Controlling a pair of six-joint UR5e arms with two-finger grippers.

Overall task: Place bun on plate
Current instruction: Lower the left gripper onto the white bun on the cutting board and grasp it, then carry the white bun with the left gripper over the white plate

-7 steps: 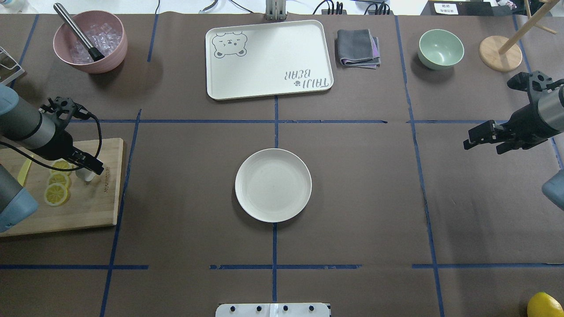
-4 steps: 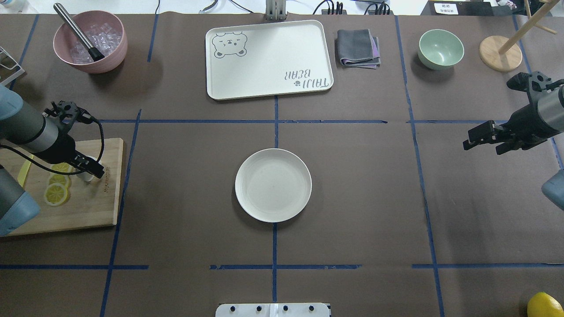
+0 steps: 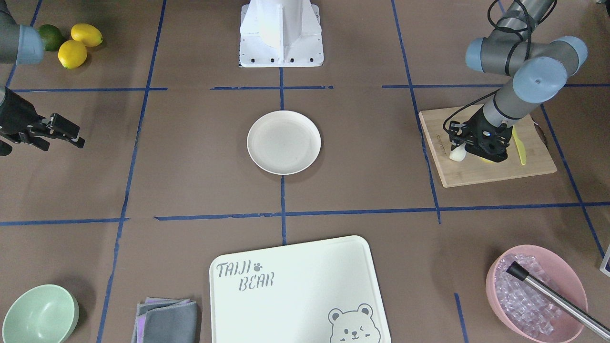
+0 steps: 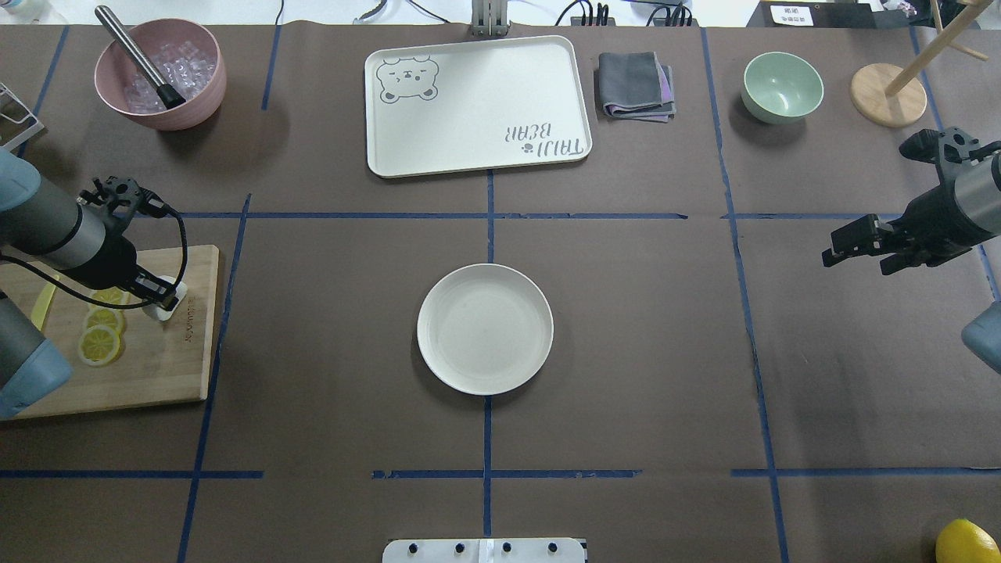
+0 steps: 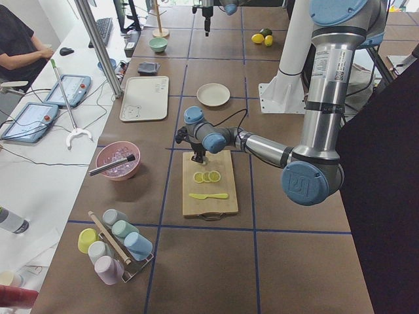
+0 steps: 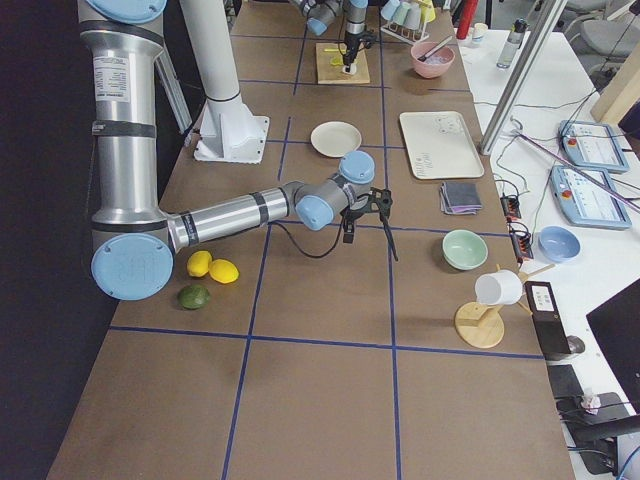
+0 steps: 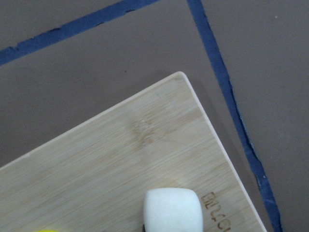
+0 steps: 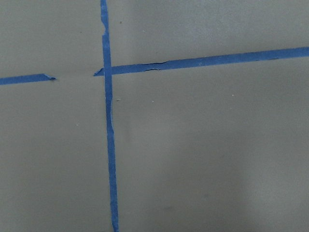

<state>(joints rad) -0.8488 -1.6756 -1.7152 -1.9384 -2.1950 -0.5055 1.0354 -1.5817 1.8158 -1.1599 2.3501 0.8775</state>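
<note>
At the far left of the counter [image 4: 665, 352], the left gripper [image 4: 166, 301] reaches down over a wooden cutting board [image 4: 156, 367] and pinches the bun [image 7: 172, 209] between its fingers. The bun sits near the board's far right corner. Whether it rests on the wood or is just off it, I cannot tell. 3 lemon slices [image 4: 100, 344] lie on the board just left of the bun. Behind the board stands a pink bowl [image 4: 211, 86] of ice. The plate [image 4: 485, 328] lies bare in the middle of the counter, well apart from the bun. Behind it lies a bear-printed tray [image 4: 477, 109], with a folded cloth [image 4: 635, 86] and a green bowl [image 4: 782, 86] to its right. At the right edge, the right gripper [image 4: 841, 246] hangs over bare counter, its fingers spread and holding nothing.
</note>
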